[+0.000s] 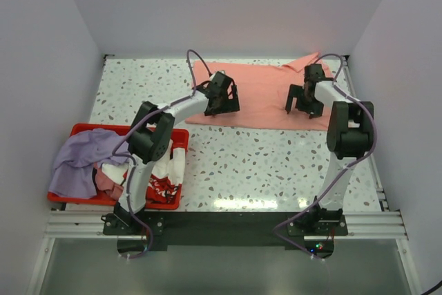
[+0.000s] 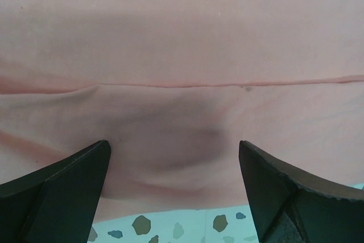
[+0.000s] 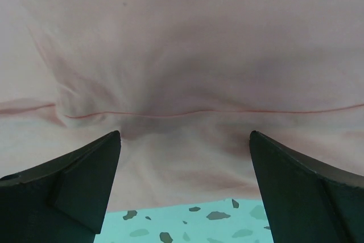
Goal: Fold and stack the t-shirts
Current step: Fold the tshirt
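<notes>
The salmon-pink t-shirt (image 1: 264, 93) lies spread flat at the far side of the table. My left gripper (image 1: 222, 106) hangs open over its near-left hem, and the pink cloth (image 2: 182, 55) fills the left wrist view between the wide-apart fingers. My right gripper (image 1: 304, 105) hangs open over the near-right hem, with the pink cloth (image 3: 182, 55) between its fingers too. Neither holds anything. The lavender-purple t-shirt (image 1: 79, 160) and the white t-shirt with red print (image 1: 166, 174) lie heaped in the red crate.
The red plastic crate (image 1: 181, 136) stands at the near left beside the left arm's base. White walls close in the speckled table (image 1: 255, 164) on three sides. A metal rail runs along the near edge.
</notes>
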`<state>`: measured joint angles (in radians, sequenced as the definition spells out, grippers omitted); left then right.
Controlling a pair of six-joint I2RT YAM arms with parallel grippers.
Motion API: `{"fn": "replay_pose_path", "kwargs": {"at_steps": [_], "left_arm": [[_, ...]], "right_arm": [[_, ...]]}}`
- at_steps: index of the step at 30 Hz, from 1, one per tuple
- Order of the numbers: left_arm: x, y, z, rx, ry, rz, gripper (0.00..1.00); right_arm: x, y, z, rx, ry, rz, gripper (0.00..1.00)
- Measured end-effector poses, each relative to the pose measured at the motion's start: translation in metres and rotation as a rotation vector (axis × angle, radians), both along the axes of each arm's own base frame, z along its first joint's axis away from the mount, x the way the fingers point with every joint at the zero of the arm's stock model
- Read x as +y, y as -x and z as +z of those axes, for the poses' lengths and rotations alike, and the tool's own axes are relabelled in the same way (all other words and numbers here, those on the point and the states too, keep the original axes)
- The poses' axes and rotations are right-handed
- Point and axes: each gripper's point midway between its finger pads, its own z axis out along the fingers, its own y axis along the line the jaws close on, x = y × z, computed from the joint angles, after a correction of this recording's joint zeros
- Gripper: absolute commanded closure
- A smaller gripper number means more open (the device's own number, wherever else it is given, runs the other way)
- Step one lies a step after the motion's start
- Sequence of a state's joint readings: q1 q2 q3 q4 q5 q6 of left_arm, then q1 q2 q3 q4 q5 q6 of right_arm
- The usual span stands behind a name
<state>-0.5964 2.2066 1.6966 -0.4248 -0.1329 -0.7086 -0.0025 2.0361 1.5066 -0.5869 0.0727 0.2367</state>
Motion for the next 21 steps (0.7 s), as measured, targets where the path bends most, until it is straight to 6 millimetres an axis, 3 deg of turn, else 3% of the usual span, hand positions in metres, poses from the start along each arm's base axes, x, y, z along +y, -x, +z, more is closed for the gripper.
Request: {"fn": "replay_pose_path", "kwargs": {"at_steps": [3, 6, 10, 16, 21], "left_arm": [[0.0, 0.002, -0.005, -0.005, 0.008, 0.005, 0.0], [-0.001, 0.004, -0.004, -0.023, 0.025, 0.006, 0.0], [-0.004, 0.017, -0.004, -0.04, 0.049, -0.005, 0.0], [-0.008, 0.053, -0.006, -0.032, 0.054, -0.033, 0.0], [-0.004, 0.097, -0.007, -0.02, 0.048, -0.041, 0.0]], "right_arm": [[-0.007, 0.015, -0.014, 0.051, -0.016, -0.023, 0.01], [-0.019, 0.021, -0.011, 0.022, -0.079, -0.078, 0.01], [-0.039, 0.046, -0.011, 0.025, -0.106, -0.151, 0.01], [-0.041, 0.077, -0.011, 0.048, -0.108, -0.182, 0.01], [-0.04, 0.109, -0.013, 0.074, -0.099, -0.222, 0.01]]}}
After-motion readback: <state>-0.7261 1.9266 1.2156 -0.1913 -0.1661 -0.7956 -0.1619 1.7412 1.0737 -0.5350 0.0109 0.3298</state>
